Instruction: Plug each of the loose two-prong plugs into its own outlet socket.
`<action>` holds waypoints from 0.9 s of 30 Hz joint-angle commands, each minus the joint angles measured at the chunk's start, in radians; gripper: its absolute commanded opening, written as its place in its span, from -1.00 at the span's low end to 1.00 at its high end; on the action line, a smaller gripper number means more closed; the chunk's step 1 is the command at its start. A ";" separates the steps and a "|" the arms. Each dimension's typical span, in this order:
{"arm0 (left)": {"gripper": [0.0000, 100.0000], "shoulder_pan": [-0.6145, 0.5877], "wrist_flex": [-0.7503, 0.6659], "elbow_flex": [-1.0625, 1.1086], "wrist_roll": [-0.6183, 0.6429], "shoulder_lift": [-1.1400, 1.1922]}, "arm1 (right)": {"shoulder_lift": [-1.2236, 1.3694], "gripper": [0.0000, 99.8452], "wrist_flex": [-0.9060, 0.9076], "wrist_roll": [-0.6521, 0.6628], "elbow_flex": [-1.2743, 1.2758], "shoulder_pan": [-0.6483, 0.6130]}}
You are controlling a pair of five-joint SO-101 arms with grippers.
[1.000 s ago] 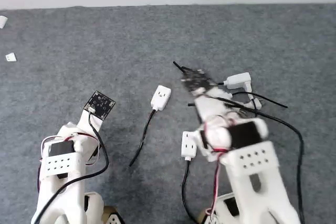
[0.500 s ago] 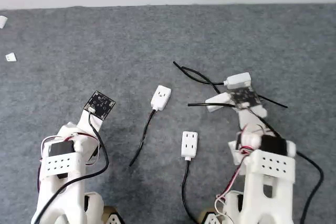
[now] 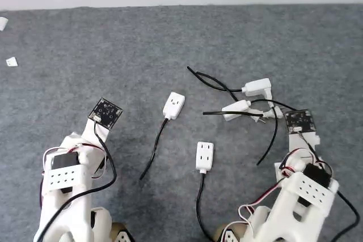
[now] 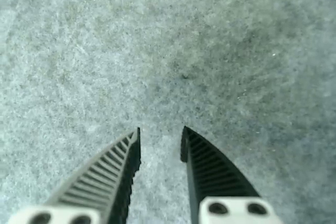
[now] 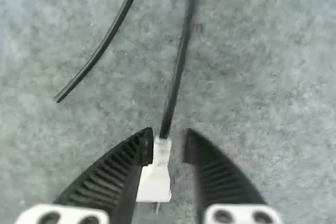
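Two white outlet sockets lie on the grey carpet, one (image 3: 173, 105) mid-table and one (image 3: 204, 156) nearer the arms, each trailing a black cord. Two white plugs (image 3: 258, 87) (image 3: 237, 109) lie to their right among black cords. In the right wrist view a small white plug (image 5: 155, 182) sits between the fingers of my right gripper (image 5: 168, 132). It touches one finger, with a gap to the other, and its cord (image 5: 178, 66) runs away ahead. My left gripper (image 4: 160, 129) stands open over bare carpet. The left arm (image 3: 68, 168) is at the near left.
A loose black cord end (image 5: 55, 98) lies on the carpet ahead of the right gripper. Another cord (image 3: 266, 145) curves down beside the right arm (image 3: 303, 188). Two small white scraps (image 3: 11, 61) lie at the far left edge.
The right arm has swung from the middle, across the plugs, to the right side and drawn back toward its base. The left arm has stayed put.
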 commanded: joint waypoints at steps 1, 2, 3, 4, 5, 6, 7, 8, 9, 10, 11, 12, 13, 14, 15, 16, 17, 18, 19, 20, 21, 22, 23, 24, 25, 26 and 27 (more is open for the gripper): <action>-0.77 -0.009 -0.023 -0.030 0.008 -0.012 | -0.021 -0.64 -0.015 -0.049 -0.063 0.008; -0.77 -0.009 -0.023 -0.030 0.008 -0.012 | -0.021 -0.64 -0.010 -0.051 -0.071 0.008; -0.77 -0.009 -0.023 -0.030 0.008 -0.012 | -0.024 -0.64 -0.007 -0.051 -0.072 0.008; -0.77 -0.009 -0.023 -0.030 0.008 -0.012 | -0.024 -0.64 0.007 -0.049 -0.072 0.008; -0.77 -0.011 -0.023 -0.030 0.008 -0.012 | -0.024 -0.64 0.033 -0.048 -0.072 0.008; -0.77 -0.011 -0.023 -0.030 0.008 -0.012 | -0.024 -0.66 0.059 -0.046 -0.072 0.008; -0.77 -0.011 -0.023 -0.030 0.008 -0.012 | -0.024 -0.69 0.085 -0.046 -0.072 0.008; -0.77 -0.011 -0.023 -0.030 0.008 -0.012 | -0.024 -0.72 0.102 -0.046 -0.071 0.008; -0.77 -0.011 -0.023 -0.030 0.008 -0.012 | -0.025 -0.76 0.108 -0.046 -0.063 0.008; -0.77 -0.011 -0.023 -0.030 0.008 -0.012 | -0.030 -0.78 0.107 -0.046 -0.051 0.008; -0.77 -0.011 -0.023 -0.030 0.008 -0.012 | -0.030 -0.80 0.091 -0.046 -0.035 0.008; -0.77 -0.011 -0.023 -0.030 0.008 -0.012 | -0.030 -0.81 0.070 -0.048 -0.015 0.008; -0.77 -0.011 -0.023 -0.030 0.008 -0.012 | -0.025 -0.80 0.041 -0.048 0.003 0.008; -0.77 -0.011 -0.023 -0.030 0.008 -0.012 | -0.022 -0.80 0.013 -0.048 0.020 0.010; -0.77 -0.011 -0.023 -0.030 0.008 -0.012 | -0.022 -0.80 -0.005 -0.048 0.035 0.010; -0.77 -0.012 -0.023 -0.030 0.008 -0.012 | -0.022 -0.80 -0.016 -0.048 0.044 0.013; -0.77 -0.012 -0.023 -0.030 0.008 -0.012 | -0.022 -0.80 -0.022 -0.048 0.049 0.015; -0.77 -0.012 -0.023 -0.030 0.008 -0.012 | -0.022 -0.80 -0.022 -0.046 0.051 0.016; -0.77 -0.012 -0.023 -0.030 0.008 -0.012 | -0.022 -0.80 -0.022 -0.046 0.054 0.016; -0.77 -0.012 -0.023 -0.030 0.008 -0.012 | -0.022 -0.80 -0.022 -0.046 0.055 0.016; -0.77 -0.012 -0.023 -0.030 0.008 -0.012 | -0.022 -0.80 -0.022 -0.046 0.055 0.016; -0.77 -0.012 -0.023 -0.030 0.008 -0.012 | -0.021 -0.80 -0.022 -0.046 0.055 0.016; -0.77 -0.012 -0.023 -0.030 0.008 -0.012 | -0.021 -0.80 -0.022 -0.046 0.055 0.016; -0.77 -0.012 -0.023 -0.030 0.008 -0.012 | -0.021 -0.80 -0.022 -0.046 0.055 0.016; -0.77 -0.012 -0.023 -0.030 0.008 -0.012 | -0.021 -0.81 -0.022 -0.048 0.055 0.016; -0.77 -0.012 -0.023 -0.030 0.008 -0.012 | -0.021 -0.81 -0.022 -0.049 0.055 0.021; -0.77 -0.012 -0.023 -0.030 0.008 -0.012 | -0.021 -0.81 -0.022 -0.051 0.055 0.036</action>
